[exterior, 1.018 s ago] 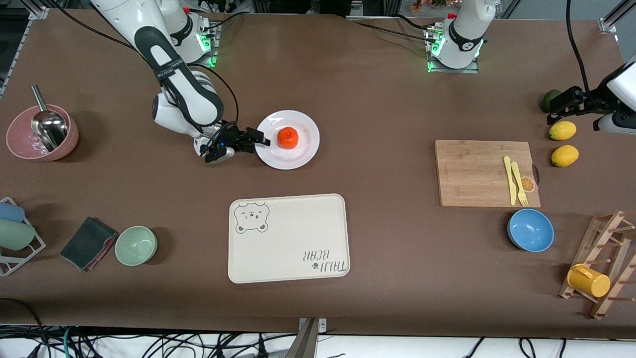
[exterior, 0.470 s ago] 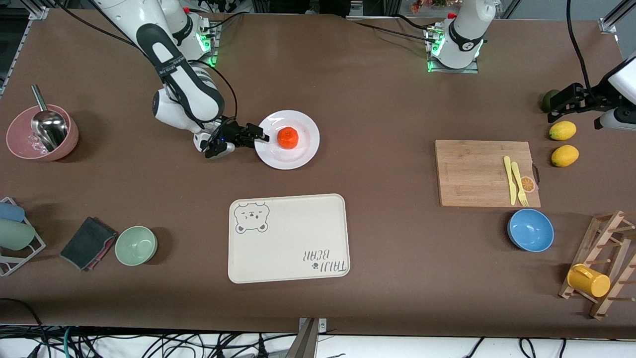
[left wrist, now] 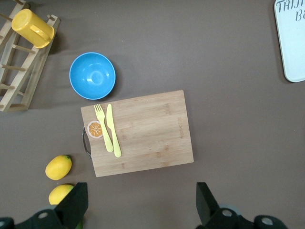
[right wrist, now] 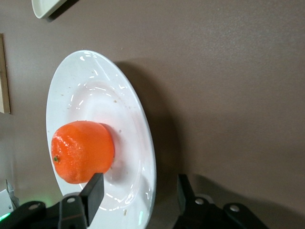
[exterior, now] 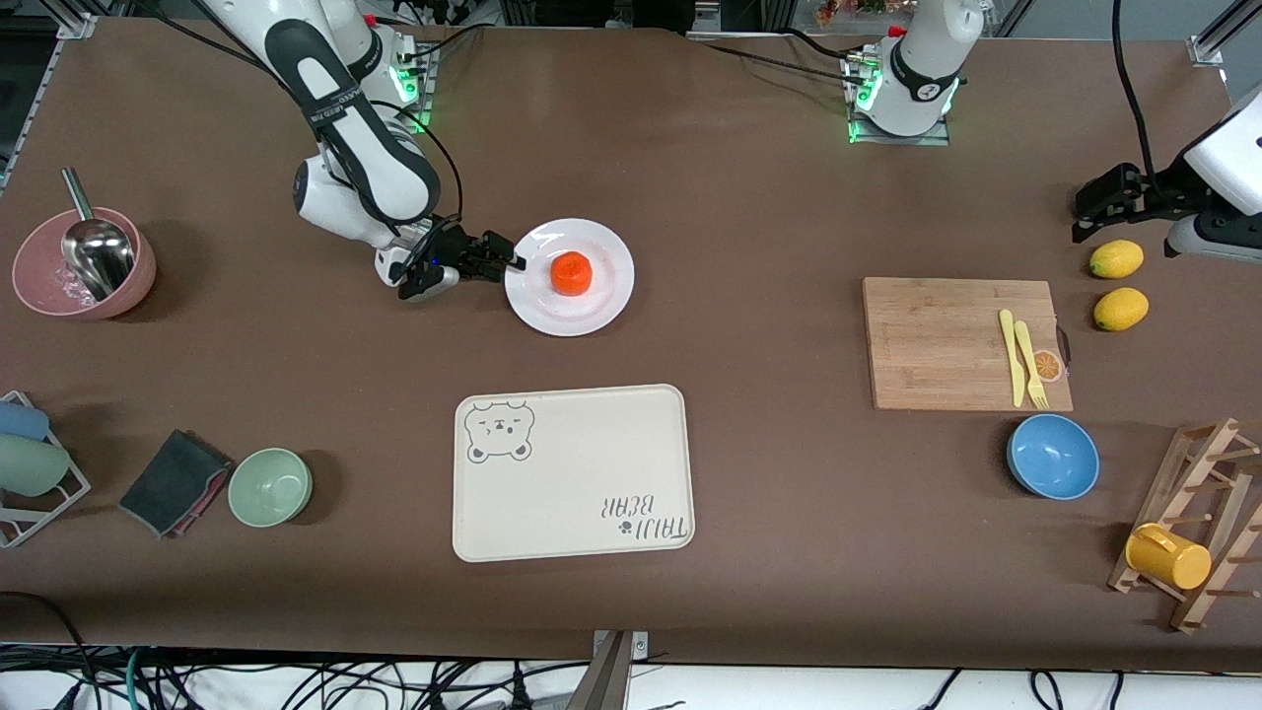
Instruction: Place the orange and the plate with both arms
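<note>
The orange (exterior: pixel 571 273) sits on the white plate (exterior: pixel 609 296), which lies on the table near the right arm's base. My right gripper (exterior: pixel 505 254) is open and low at the plate's rim on the side toward the right arm's end. In the right wrist view its fingers (right wrist: pixel 94 190) straddle the rim of the plate (right wrist: pixel 95 90), with the orange (right wrist: pixel 82 151) just past one finger; the gripper (right wrist: pixel 140 191) holds nothing. My left gripper (exterior: pixel 1082 212) is open and empty, up over the table by the lemons; in the left wrist view it (left wrist: pixel 140 202) is over bare table.
A cream bear tray (exterior: pixel 572 473) lies nearer the camera than the plate. A cutting board (exterior: pixel 937 345) with yellow cutlery, two lemons (exterior: pixel 1116 258), a blue bowl (exterior: pixel 1053 456) and a cup rack (exterior: pixel 1198 523) are toward the left arm's end. A green bowl (exterior: pixel 270 486) and a pink bowl (exterior: pixel 39 271) are toward the right arm's end.
My right gripper has drawn back a little from over the plate's rim to its edge. My left gripper has moved a little toward the right arm's end, now over where a green fruit showed.
</note>
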`<control>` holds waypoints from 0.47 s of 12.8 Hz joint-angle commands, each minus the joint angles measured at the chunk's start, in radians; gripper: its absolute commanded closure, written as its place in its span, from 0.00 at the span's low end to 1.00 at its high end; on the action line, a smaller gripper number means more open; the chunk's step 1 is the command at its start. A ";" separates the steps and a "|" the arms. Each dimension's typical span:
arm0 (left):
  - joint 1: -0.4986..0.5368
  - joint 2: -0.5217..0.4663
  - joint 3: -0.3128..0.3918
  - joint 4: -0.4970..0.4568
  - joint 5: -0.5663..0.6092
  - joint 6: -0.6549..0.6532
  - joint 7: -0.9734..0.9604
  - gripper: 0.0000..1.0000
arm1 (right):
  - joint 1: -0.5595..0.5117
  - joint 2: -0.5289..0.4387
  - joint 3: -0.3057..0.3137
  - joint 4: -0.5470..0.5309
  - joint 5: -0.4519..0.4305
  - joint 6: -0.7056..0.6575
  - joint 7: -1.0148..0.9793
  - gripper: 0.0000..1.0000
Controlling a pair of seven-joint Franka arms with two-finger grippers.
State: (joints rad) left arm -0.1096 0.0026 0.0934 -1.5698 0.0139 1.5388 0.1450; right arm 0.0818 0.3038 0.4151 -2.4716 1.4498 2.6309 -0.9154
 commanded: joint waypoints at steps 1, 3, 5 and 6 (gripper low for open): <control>0.007 -0.021 0.002 -0.024 -0.012 0.017 0.025 0.00 | -0.005 -0.020 0.025 -0.020 0.034 0.014 -0.020 0.36; 0.007 -0.019 0.002 -0.024 -0.012 0.018 0.027 0.00 | -0.005 -0.015 0.027 -0.020 0.055 0.015 -0.037 0.39; 0.007 -0.019 0.000 -0.022 -0.012 0.018 0.027 0.00 | -0.005 -0.008 0.025 -0.020 0.072 0.014 -0.069 0.42; 0.007 -0.018 0.002 -0.024 -0.012 0.018 0.027 0.00 | -0.005 0.000 0.025 -0.020 0.081 0.015 -0.083 0.50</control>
State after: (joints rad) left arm -0.1072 0.0026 0.0939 -1.5712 0.0139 1.5401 0.1454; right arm 0.0818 0.3058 0.4279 -2.4768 1.4928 2.6314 -0.9504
